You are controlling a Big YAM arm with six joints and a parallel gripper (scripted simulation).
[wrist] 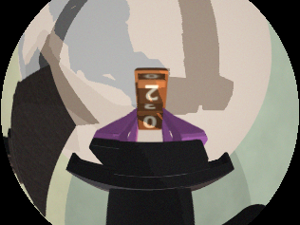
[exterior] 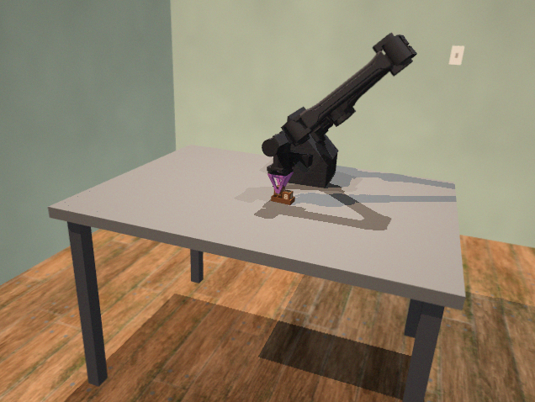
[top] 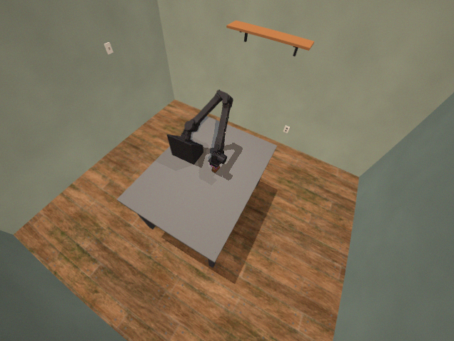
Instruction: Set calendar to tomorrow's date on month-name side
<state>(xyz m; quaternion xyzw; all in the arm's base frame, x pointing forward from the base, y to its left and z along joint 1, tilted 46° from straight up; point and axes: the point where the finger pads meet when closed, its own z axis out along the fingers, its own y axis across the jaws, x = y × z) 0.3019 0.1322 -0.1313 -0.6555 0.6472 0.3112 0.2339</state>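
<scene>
Calendar (exterior: 283, 197) sits on the grey worktop (exterior: 181, 203), just in front of my arm's base, its small brown tray (exterior: 288, 201) flat and low. My tool (exterior: 279, 187) points straight down over it, purple fingers (exterior: 273, 180) pinching one of the cubes (exterior: 278, 188), the one on the left as the exterior view has it. The other cube (exterior: 287, 195) stands in the tray beside it, showing what looks like an 8, though it is small and I would not swear to it.

From the wrist view, the calendar (wrist: 150, 103) runs away from me as a narrow orange-brown strip with pale figures on top, something like a 2 and a 0, too blurred to be sure of. My fingers flare out on either side of the near end.

Judging the step: I am mid-handling of one digit cube, gripped, either about to lift it clear or about to seat it. Whether it rests on the tray floor I cannot tell from here.

Next move calls for care: keep the tray from tipping or sliding, turn the cube so the right digit faces the month side upright, set it flat next to its neighbour, and only then spread the fingers.
</scene>
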